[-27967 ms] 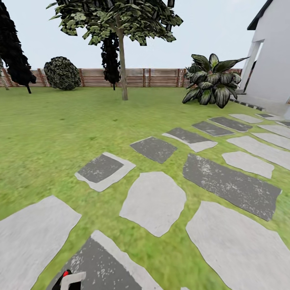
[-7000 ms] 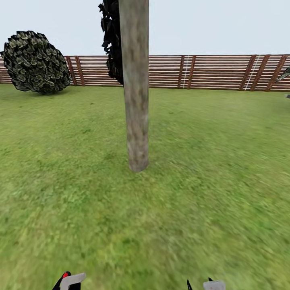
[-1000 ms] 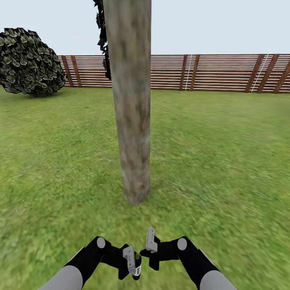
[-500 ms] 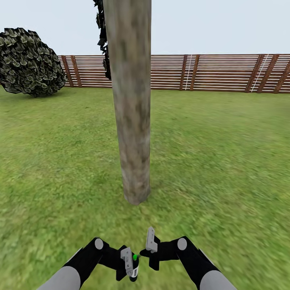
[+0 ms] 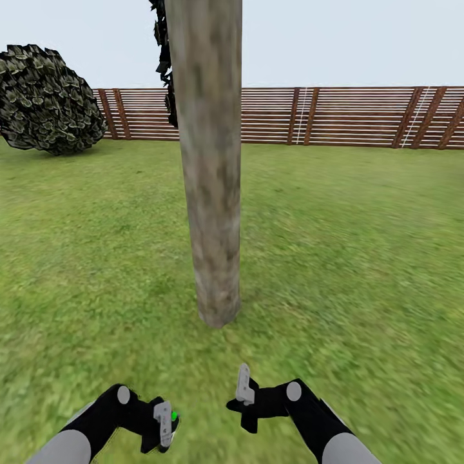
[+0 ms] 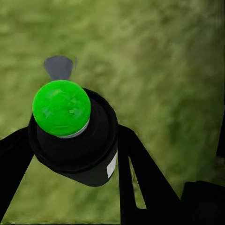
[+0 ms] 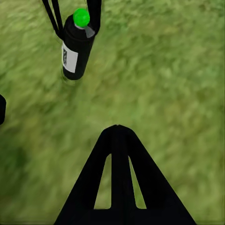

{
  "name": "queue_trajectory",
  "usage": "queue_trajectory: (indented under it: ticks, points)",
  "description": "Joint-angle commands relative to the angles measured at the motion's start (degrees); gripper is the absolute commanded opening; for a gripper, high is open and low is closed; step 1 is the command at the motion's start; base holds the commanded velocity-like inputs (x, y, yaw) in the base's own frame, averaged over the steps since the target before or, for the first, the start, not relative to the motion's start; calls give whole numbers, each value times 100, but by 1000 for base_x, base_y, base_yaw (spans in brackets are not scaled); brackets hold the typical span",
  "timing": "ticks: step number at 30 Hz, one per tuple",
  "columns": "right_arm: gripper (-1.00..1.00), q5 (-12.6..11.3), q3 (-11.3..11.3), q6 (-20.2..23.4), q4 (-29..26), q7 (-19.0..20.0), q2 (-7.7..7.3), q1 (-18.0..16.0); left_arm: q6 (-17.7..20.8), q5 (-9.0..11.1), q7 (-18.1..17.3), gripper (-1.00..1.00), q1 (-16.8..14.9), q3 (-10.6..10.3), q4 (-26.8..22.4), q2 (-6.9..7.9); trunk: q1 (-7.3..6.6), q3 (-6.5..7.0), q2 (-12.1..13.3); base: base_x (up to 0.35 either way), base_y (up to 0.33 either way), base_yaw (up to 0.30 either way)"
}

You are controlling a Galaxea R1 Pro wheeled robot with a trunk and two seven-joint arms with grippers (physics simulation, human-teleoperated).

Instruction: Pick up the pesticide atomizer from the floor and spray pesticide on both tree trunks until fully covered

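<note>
Clamping the pesticide atomizer between both fingers, left pincer low over the grass, short of the trunk. Bottle dark, cap now green, a white label on its side; probably held with the cap uppermost so the nozzle clears the fingers and can face the trunk. Right pincer beside it, carrying nothing, its fingers seemingly drawn together, likely parked near as a helper for the cap. Straight ahead and near, the tree trunk, mottled beige-grey, rising out of the lawn; no spray visible on the bark as yet. Beyond, a rounded bush and the slatted wooden fence closing the garden. Judged stage: atomizer in hand, first trunk faced, spraying about due.
</note>
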Motion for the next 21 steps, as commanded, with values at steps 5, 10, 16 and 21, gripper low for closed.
queue_trajectory:
  ticks: [5,10,16,21]
  points:
    - [-100,37,-414,-30,88,-675,-169,11,-66,4,378,-100,24,667,-7,131,-1,-5,-2,0,0,0]
    - [-100,36,-1917,-42,738,-1743,-233,20,-93,229,941,-100,28,1825,187,57,-1,-5,-2,0,0,0]
    - [-100,34,-2750,-131,998,-2975,-345,66,-181,1131,2222,-100,28,2610,840,-5,-1,-5,-2,0,0,0]
    - [-100,28,-2812,-193,1523,-4347,-356,164,-394,1664,3475,-100,35,2679,1098,-114,-1,-5,-2,0,0,0]
